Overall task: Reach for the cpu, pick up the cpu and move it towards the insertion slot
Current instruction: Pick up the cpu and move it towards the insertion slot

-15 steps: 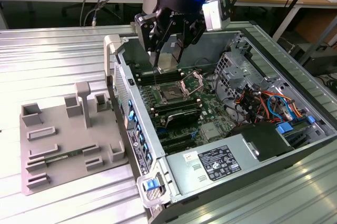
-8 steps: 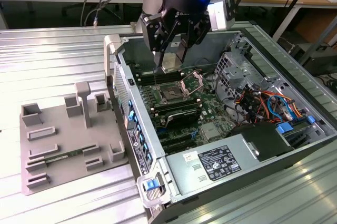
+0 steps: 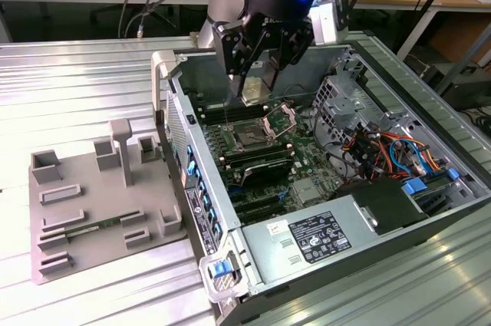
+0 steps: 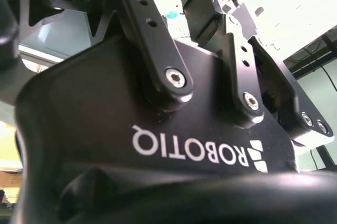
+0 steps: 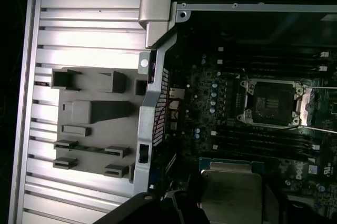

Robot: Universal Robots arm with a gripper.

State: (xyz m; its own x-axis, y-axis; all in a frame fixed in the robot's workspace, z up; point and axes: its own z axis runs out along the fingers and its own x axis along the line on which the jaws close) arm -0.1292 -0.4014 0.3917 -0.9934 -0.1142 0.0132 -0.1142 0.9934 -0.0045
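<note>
The cpu (image 5: 230, 190) is square, so it has no long axis; in the first wrist view its pale metal top lies flat toward the camera, edges roughly square with the insertion slot (image 5: 273, 103). Its near edge is cut off by the picture border and its sides are partly hidden by the dark fingers (image 5: 181, 208) at either flank. In the exterior view the chip (image 3: 252, 94) hangs at the tip of the gripper (image 3: 255, 84), tilted, raised above the motherboard (image 3: 295, 163) inside the open computer case (image 3: 230, 211) and just behind the insertion slot (image 3: 251, 136), apart from it. The gripper's fingers are about half open and clamp the chip by its edges. In the second wrist view the gripper's black body (image 4: 158, 145) hides the fingertips and the chip. A grey fixture block (image 3: 100, 203) sits outside the case, on the exterior view's left.
</note>
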